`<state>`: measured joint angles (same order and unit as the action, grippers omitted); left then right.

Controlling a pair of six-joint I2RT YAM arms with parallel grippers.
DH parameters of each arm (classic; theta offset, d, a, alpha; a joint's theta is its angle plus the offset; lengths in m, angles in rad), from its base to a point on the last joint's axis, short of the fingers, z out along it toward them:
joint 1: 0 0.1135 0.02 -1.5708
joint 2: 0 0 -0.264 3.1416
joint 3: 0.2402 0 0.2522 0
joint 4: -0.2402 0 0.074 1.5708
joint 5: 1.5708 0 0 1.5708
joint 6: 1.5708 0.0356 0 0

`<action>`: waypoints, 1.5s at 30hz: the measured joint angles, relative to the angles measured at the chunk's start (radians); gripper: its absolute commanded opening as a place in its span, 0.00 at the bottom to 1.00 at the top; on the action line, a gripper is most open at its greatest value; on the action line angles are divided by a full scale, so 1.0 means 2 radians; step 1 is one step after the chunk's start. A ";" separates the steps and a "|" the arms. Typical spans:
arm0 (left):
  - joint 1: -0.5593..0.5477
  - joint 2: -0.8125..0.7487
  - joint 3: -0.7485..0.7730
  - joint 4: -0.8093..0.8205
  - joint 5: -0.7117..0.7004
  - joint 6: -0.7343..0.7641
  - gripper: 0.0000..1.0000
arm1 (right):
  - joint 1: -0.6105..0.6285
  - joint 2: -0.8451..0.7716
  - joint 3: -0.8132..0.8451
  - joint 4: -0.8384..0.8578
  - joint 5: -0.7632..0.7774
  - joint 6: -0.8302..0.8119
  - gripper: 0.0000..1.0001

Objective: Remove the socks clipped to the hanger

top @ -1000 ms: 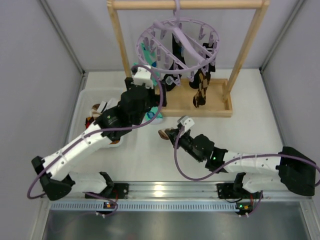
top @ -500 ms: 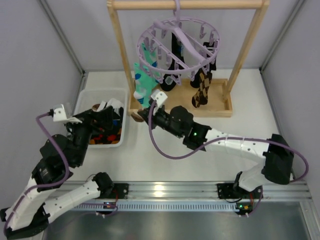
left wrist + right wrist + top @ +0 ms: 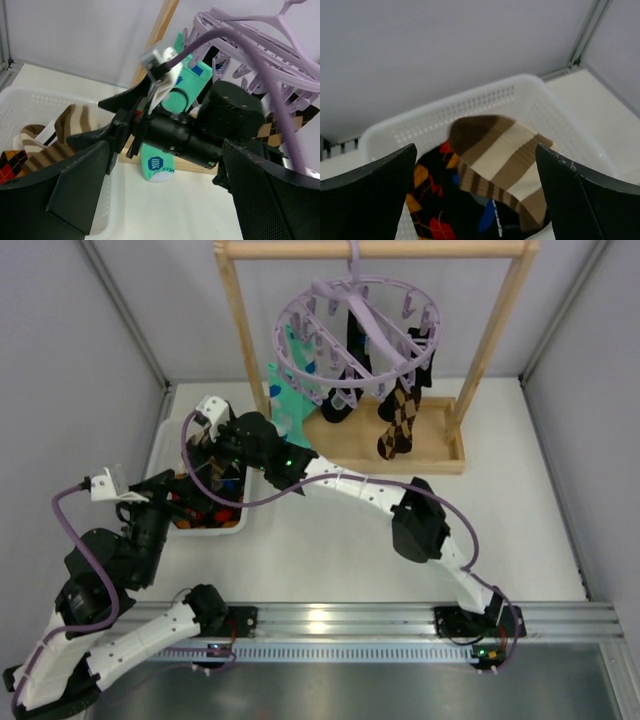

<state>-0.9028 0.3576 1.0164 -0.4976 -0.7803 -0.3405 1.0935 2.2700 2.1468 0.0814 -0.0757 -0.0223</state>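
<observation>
The lilac hanger hangs from the wooden frame. Clipped to it are a mint-green sock, black socks and a brown diamond-patterned sock. My right gripper reaches far left over the white basket. Its jaws are open, and a brown-and-cream striped sock lies loose below them, on red-orange-black socks. My left gripper is open and empty by the basket's near side. The left wrist view shows the mint sock and the hanger behind the right arm.
The light wooden frame stands on a tray-like base at the back. The right arm stretches across the table between the frame and the basket. Grey walls close in both sides.
My right arm swung left from beside the frame's base to over the basket and opened, letting the striped sock drop in. My left arm drew back from the frame to the basket's near side.
</observation>
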 measured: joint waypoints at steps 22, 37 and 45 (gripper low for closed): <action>0.000 0.063 -0.006 -0.002 0.060 -0.004 0.98 | -0.083 -0.567 -0.479 -0.075 0.074 0.061 0.99; 0.000 0.181 -0.006 -0.002 0.139 -0.047 0.98 | -0.268 -0.716 -0.615 -0.206 0.103 0.084 0.90; -0.019 0.309 -0.023 0.031 0.165 -0.098 0.98 | -0.349 -0.670 -0.610 -0.202 0.018 0.074 0.86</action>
<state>-0.9413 0.9749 0.9714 -0.4351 -0.4511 -0.5373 0.3946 0.9302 0.9272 -0.3229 -0.0391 0.1261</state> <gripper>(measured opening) 0.984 0.873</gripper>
